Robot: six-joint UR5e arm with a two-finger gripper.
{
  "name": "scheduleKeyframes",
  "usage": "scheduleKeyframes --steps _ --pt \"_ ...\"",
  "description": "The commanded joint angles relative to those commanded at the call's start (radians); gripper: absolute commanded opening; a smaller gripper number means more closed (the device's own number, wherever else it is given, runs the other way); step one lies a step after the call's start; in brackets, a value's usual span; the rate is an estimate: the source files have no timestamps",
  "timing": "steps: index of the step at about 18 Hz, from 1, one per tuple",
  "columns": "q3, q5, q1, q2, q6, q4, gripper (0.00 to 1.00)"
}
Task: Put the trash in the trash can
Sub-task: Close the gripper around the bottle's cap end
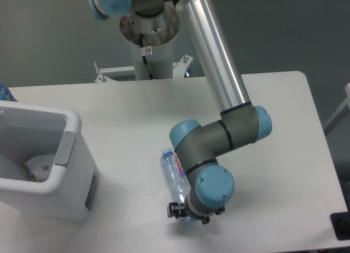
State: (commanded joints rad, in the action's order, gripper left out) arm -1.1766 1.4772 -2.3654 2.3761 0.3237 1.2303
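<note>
A crushed clear plastic bottle with a red-lettered label lies on the white table, cap end toward the back left. My gripper points straight down over the bottle's near end. It is largely hidden under the wrist, and its dark fingers seem to stand open on either side of the bottle. The white trash can with a grey handle panel stands at the left edge, well apart from the gripper. A crumpled white wrapper lies inside it.
The arm's elbow and silver upper link reach over the table's middle from the base at the back. A black object sits at the lower right corner. Something blue shows at the left edge.
</note>
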Motion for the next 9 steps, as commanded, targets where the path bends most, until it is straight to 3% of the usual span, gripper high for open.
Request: scheduleKeyframes --steps 5,9 --pt "0.0 0.026 0.002 0.0 0.0 0.0 0.87" --pt "0.0 0.025 0.003 0.0 -0.005 0.0 0.61"
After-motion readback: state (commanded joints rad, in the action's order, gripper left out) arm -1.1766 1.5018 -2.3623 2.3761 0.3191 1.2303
